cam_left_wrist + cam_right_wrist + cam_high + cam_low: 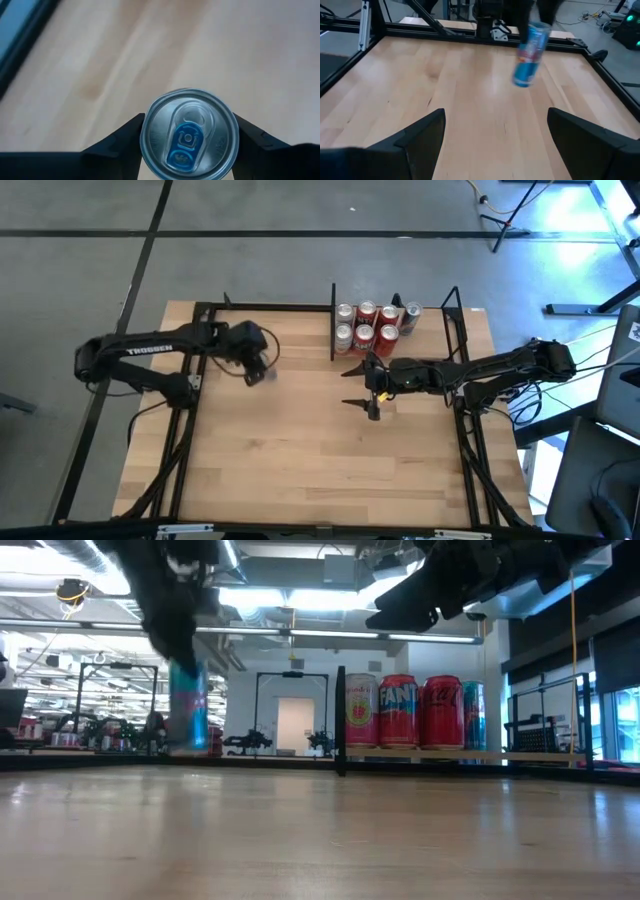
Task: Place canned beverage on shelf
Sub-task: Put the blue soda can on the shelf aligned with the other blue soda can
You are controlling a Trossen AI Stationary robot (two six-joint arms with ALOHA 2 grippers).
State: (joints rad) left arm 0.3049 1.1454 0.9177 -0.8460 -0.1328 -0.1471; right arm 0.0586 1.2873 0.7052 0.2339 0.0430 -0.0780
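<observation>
A slim blue can [530, 55] with a silver top [189, 134] hangs in my left gripper [256, 368], over the table's far left part. In the low view the can [188, 705] shows below the dark, blurred gripper. The shelf [430, 340] at the far right has a light wood floor [470, 753] behind a black divider plate [333, 335]. Several red, pink and blue cans [375, 323] stand on it. My right gripper [352, 388] hovers open just in front of the shelf with nothing between its fingers [420, 140]. My left gripper pinches the blue can between its two fingers, one on each side just under the top rim [146, 135]. The fingers [120, 142] come from above, slanting down. The can hangs below them, tilted, and looks clear of the table.
A black metal frame [190, 395] runs along the table's sides and far edge. Bare wood [300, 460] fills the middle and near part of the table. My right arm [480, 370] reaches in from the right, across the front of the shelf.
</observation>
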